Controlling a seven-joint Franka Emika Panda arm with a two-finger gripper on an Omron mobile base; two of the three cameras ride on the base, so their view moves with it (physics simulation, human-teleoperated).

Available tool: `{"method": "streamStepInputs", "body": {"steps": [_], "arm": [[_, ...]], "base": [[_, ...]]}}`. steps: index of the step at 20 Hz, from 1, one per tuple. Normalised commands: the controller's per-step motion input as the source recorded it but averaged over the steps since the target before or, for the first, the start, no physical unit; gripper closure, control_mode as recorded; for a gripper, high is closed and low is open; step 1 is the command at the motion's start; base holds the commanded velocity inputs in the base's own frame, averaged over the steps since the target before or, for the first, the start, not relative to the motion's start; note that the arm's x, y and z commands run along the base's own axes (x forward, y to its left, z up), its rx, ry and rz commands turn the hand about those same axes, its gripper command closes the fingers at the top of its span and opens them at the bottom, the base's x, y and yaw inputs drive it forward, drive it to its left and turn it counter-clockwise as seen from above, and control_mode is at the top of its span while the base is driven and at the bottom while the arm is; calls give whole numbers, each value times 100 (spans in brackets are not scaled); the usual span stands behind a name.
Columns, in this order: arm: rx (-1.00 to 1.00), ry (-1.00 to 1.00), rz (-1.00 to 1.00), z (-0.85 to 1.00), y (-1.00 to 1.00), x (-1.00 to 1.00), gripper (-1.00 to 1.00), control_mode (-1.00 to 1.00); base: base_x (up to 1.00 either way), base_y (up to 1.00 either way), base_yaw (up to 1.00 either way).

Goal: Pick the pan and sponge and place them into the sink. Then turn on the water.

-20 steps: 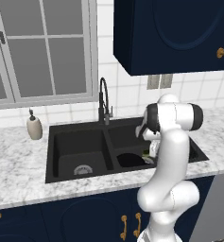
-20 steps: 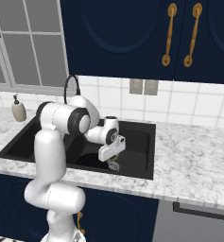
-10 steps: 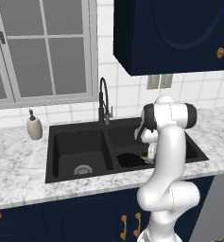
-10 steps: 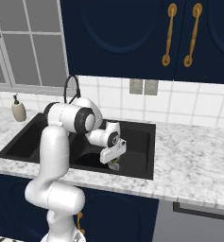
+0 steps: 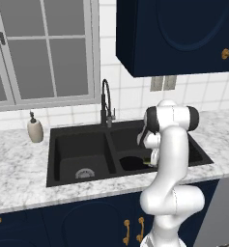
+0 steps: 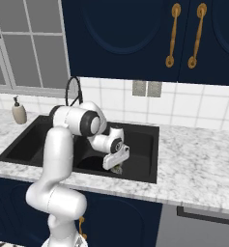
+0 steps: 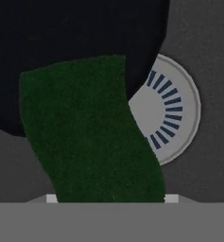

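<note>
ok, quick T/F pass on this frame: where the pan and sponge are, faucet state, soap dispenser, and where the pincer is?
1. The pan lies in the right basin of the sink. True.
2. The sponge sits on the counter beside the soap dispenser. False: in the hand view it hangs right in front of the pincer, over the pan and the round drain.
3. Water runs from the faucet. False: no stream shows at the spout.
4. The soap dispenser stands on the counter left of the sink. True.
5. The pincer is raised above the faucet. False: it is low over the right basin.
</note>
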Motion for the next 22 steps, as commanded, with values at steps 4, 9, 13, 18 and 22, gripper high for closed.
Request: {"method": "streamStepInputs", "body": {"steps": [4,9,13,18,22], "arm": [[1,0,0,-15,0,1,100,-100],[1,0,0,-10,0,2,100,-100],[0,0,0,0,0,0,-100,-100],[0,0,0,7,0,0,-100,-100],[2,-3,0,63,0,0,-100,-100]], "base": [[0,0,0],[0,0,0],[0,0,0],[0,0,0],[0,0,0]]}}
